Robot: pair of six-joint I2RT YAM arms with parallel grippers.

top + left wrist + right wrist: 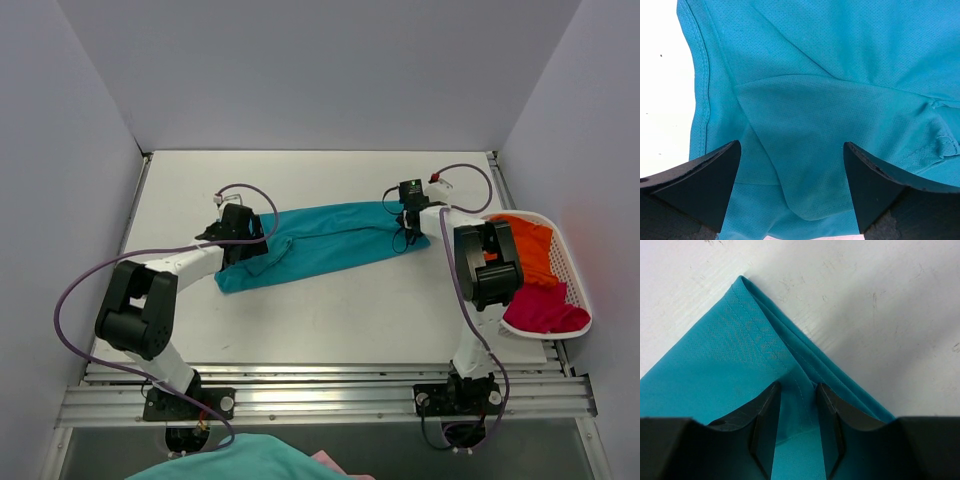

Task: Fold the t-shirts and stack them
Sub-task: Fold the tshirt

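white table [330, 320] bears teal t-shirt [320, 245] and basket [573, 262]

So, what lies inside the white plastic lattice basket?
An orange cloth shirt and a magenta-red cloth shirt, both crumpled, fill the basket. Anything beneath them is hidden.

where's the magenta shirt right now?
Top view, far right: the magenta shirt lies in the near end of the white basket, next to the orange shirt at its far end.
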